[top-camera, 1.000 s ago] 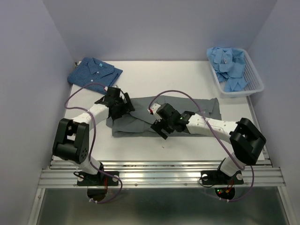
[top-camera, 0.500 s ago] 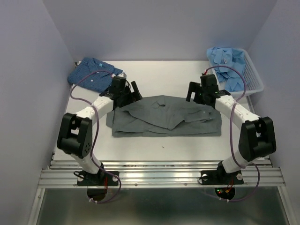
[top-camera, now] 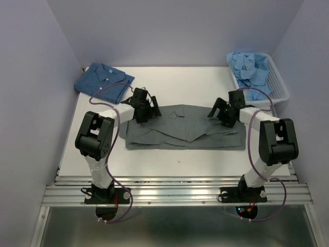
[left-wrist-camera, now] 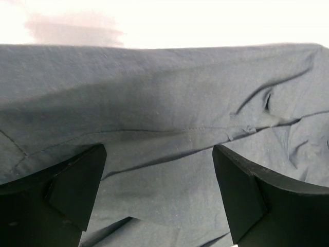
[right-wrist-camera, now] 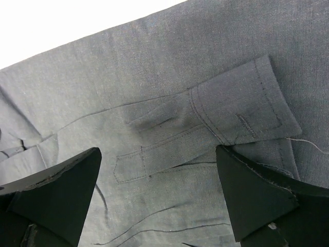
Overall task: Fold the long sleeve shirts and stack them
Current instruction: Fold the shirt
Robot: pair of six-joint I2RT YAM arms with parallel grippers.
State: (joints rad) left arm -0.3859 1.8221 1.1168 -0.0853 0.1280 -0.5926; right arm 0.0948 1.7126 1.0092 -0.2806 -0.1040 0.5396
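Top view: seeing dark grey shirt point(top-camera: 185, 135) flat mid-table, left gripper point(top-camera: 144, 109) and right gripper point(top-camera: 224, 111) over its far corners. Also folded dark blue shirt point(top-camera: 103, 80) far left, light blue shirts point(top-camera: 251, 72) in white basket point(top-camera: 280, 95).

Left wrist: jaws spread, gripping nothing, grey cloth right below.

Right wrist: likewise released, above sleeve cuff point(right-wrist-camera: 241, 110) lying on the body.

Reads as mid-fold. Next probably calls for turning the shirt on the table, left end going back and right end coming forward.
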